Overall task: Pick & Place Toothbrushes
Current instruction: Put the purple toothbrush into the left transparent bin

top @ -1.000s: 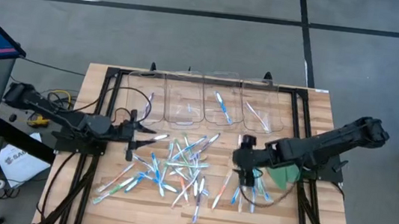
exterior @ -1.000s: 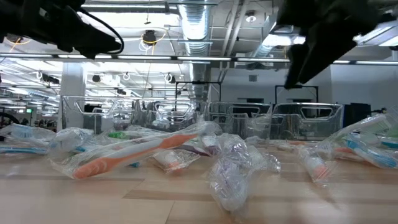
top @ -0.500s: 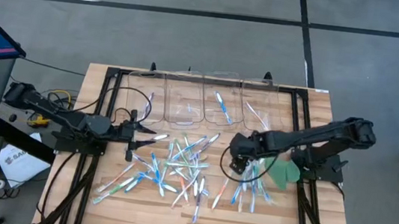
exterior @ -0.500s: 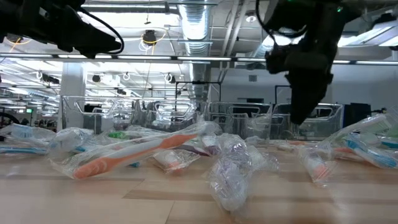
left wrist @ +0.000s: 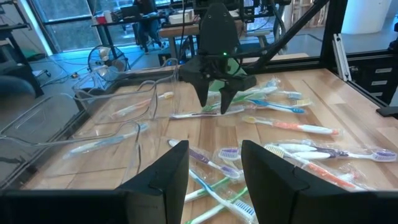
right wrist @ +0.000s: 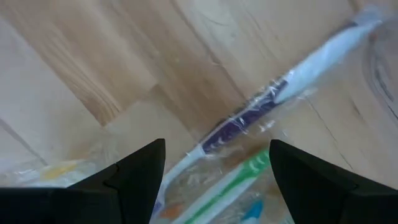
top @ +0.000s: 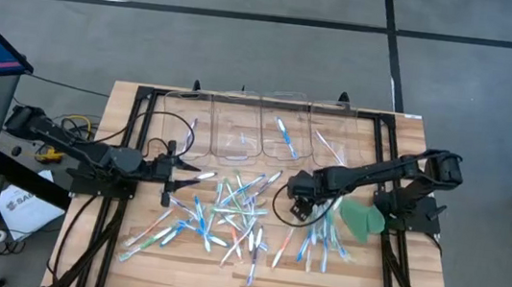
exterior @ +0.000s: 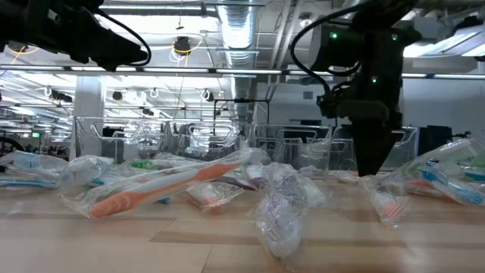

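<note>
Pale wooden slats form the worktop [top: 401, 141] where dozens of thin translucent plastic toothbrushes [top: 233, 213] with purple, green, blue and orange accents lie scattered in a loose heap across the middle, many in crinkled clear wrappers. Along the far edge stands a row of clear plastic bins [top: 263, 125]; one holds a blue-accented brush, another a pale one.

Reaching in from its side, the right gripper [top: 299, 206] hangs low over the right edge of the heap, jaws spread wide and holding nothing. Its wrist view shows a wrapped white-and-purple toothbrush [right wrist: 267, 106] lying on the wood directly between the two dark fingers [right wrist: 134, 177], with a green-accented brush just beside it. In the low view the gripper points straight down with its tips close to the worktop.

An irregular green piece [top: 361, 218] lies just beside that arm, near the right end of the heap.

At the left edge of the pile the left gripper [top: 174, 168] points level toward the brushes, jaws partly apart and empty in its own wrist view.
</note>
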Tool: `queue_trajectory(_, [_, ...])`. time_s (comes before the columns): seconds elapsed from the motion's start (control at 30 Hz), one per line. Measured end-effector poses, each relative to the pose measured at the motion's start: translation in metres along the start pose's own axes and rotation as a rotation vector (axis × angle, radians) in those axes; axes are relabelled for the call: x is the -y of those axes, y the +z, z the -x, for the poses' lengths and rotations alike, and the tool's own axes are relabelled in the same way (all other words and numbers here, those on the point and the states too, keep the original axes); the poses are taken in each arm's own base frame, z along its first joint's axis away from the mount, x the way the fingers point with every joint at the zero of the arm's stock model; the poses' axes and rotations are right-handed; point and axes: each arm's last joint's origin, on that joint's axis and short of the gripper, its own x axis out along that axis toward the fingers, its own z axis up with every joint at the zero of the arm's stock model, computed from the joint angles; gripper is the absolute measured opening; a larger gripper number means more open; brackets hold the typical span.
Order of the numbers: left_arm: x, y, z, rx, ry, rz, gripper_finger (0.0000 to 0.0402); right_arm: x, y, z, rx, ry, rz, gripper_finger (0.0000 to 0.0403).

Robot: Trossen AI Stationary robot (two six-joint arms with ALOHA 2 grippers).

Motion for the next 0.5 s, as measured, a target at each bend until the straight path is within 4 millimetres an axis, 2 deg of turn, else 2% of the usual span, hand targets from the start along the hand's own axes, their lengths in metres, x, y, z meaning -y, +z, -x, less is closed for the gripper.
queue_trajectory(0.5, [0.000,0.000,0.000,0.000,0.000,0.001,0.0142,0.011,0.011,-0.001,0.013,0.002,-0.151,0.0281])
